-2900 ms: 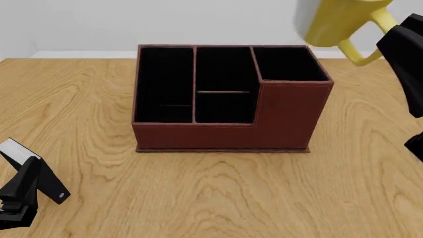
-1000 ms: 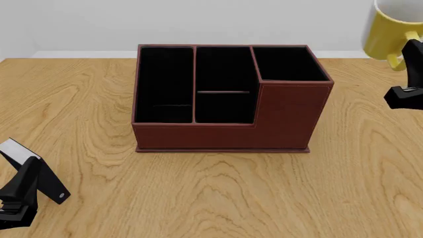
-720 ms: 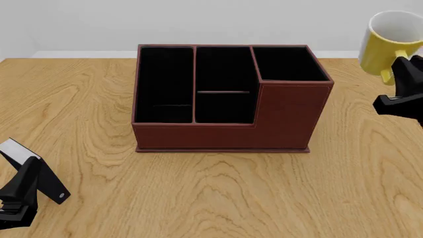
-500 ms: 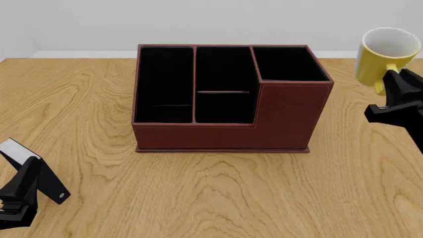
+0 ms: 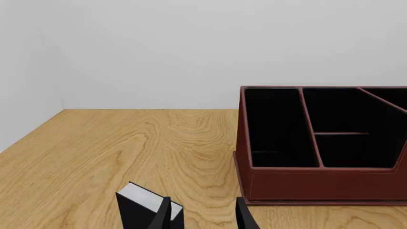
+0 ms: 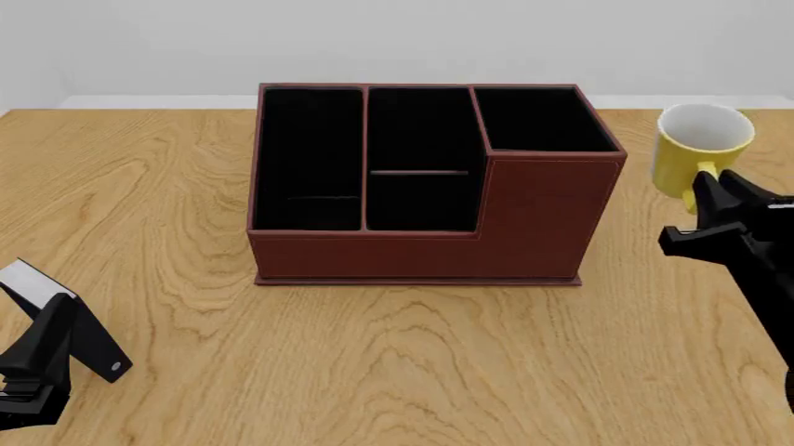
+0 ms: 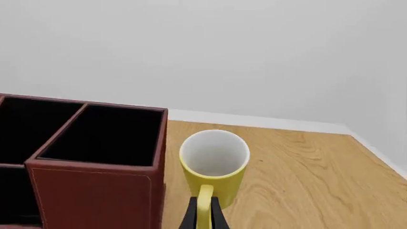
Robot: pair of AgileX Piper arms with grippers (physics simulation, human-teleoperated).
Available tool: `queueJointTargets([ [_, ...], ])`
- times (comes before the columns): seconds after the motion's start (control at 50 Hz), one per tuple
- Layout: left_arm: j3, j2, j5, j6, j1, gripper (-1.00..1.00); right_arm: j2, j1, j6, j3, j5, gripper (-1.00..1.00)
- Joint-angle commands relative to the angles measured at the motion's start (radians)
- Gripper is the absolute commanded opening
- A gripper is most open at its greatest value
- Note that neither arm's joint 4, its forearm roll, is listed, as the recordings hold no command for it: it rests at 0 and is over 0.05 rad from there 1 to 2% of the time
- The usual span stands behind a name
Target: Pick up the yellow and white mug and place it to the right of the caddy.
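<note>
Claw work is at the putting-down step. Right claw pinches the handle of the yellow and white mug, upright just right of the caddy. Next: lower, let go. Left claw waits empty, gaping.

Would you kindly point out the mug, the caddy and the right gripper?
yellow and white mug (image 6: 702, 139): front view, white inside.
caddy (image 6: 546, 214): front view, front wall.
right gripper (image 7: 203, 214): right wrist view, between fingertips at the handle.

The caddy stands on the wooden table, beyond the left hand.
</note>
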Motion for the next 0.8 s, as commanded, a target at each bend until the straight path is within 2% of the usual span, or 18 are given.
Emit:
queueJointTargets([
  [0.02,0.000,0.000,0.000,0.000,0.000,1.00,0.120,-0.012,-0.001,0.021,-0.112,-1.00],
  [0.2,0.000,0.000,0.000,0.000,0.000,1.00,0.236,-0.015,-0.009,0.038,-0.212,-1.00],
  [0.48,0.000,0.000,0.000,0.000,0.000,1.00,0.354,-0.019,-0.014,0.055,-0.315,-1.00],
  [0.8,0.000,0.000,0.000,0.000,0.000,1.00,0.417,-0.025,-0.018,0.051,-0.335,-1.00],
])
